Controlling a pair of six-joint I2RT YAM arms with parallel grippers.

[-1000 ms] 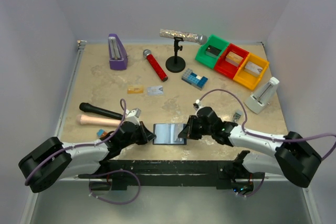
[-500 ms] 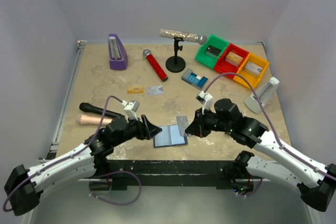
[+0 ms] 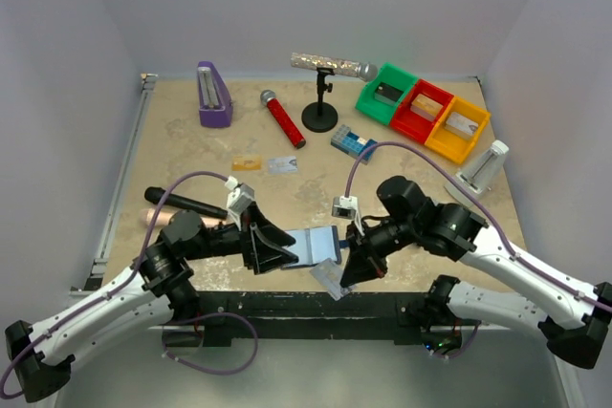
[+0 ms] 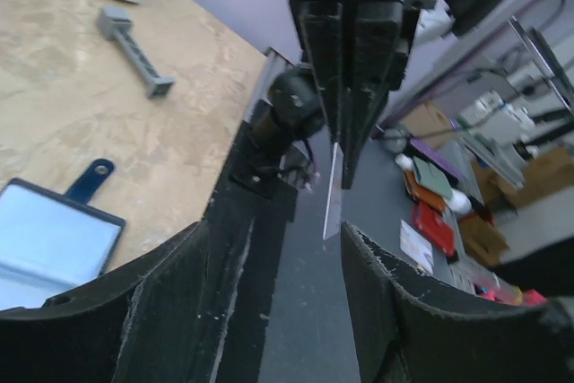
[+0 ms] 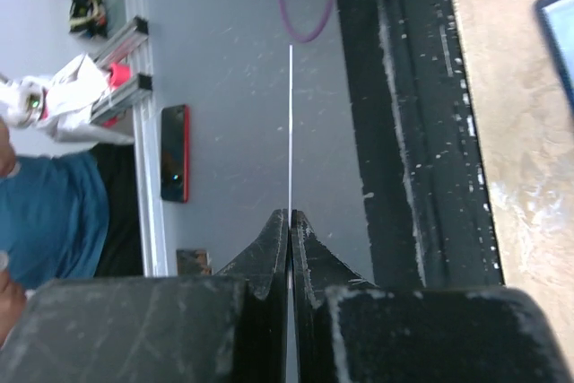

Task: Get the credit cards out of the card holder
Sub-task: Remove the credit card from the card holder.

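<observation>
Credit cards (image 3: 281, 164): three, one gold and two grey. Card holder (image 3: 311, 244): one. Coloured bins (image 3: 367, 100): three, green, red, yellow; brick block (image 3: 352, 143): one.

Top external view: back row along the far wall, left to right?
Purple wedge-shaped object → red handheld microphone → black round-based microphone stand → green plastic bin → red plastic bin → yellow plastic bin.

White shells, black joints.
The left arm (image 3: 105, 298) and right arm (image 3: 521, 265) wore purple cables (image 3: 196, 176); black fingers (image 4: 170, 311) looked scuffed, maybe.
</observation>
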